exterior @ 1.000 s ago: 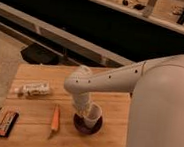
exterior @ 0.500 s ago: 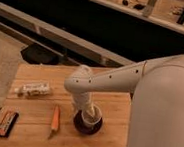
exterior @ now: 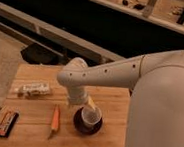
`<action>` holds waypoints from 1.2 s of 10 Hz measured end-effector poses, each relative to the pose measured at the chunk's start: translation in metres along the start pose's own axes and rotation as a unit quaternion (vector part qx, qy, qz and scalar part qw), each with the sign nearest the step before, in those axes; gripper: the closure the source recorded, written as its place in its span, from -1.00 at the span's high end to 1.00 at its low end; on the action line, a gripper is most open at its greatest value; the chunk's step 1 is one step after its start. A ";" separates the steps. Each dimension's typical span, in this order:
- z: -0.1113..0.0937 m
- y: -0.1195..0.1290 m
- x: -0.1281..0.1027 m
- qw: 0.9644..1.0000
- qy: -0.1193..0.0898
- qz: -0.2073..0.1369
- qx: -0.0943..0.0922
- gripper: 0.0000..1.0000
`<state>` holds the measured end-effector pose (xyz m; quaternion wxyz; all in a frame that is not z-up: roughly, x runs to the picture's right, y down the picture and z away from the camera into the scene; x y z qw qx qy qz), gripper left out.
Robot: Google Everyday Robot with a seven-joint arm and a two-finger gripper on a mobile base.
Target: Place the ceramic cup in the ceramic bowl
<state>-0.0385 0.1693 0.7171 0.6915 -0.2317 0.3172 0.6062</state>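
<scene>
Most of the job looks done: ceramic cup [exterior: 91, 117] tilted over the ceramic bowl [exterior: 79, 127] near the wooden table [exterior: 33, 131] front edge, gripper [exterior: 87, 105] right above, only withdrawal seemingly left.

Table [exterior: 40, 74] — holds all items below.

Ceramic bowl [exterior: 79, 128]: near the front edge, right of centre.

Ceramic cup [exterior: 91, 117]: within the bowl's rim, over its right half, tilted.

Gripper [exterior: 85, 106]: just above and behind the cup, at its left rim, at the end of the arm [exterior: 110, 73] that reaches in from the right edge.

Carrot [exterior: 55, 120]: left of the bowl, lying front to back.

Wrapped packet [exterior: 33, 88]: toward the left edge, behind the carrot.

Flat bar [exterior: 7, 123]: front-left corner — well apart from the bowl.
</scene>
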 end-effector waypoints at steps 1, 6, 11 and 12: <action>-0.015 0.007 0.001 1.000 0.012 -0.008 0.010 0.60; -0.077 0.061 -0.003 0.997 0.035 -0.069 0.008 0.60; -0.138 0.105 -0.039 0.985 -0.084 -0.084 -0.123 0.60; -0.146 0.103 -0.046 0.980 -0.111 -0.079 -0.143 0.60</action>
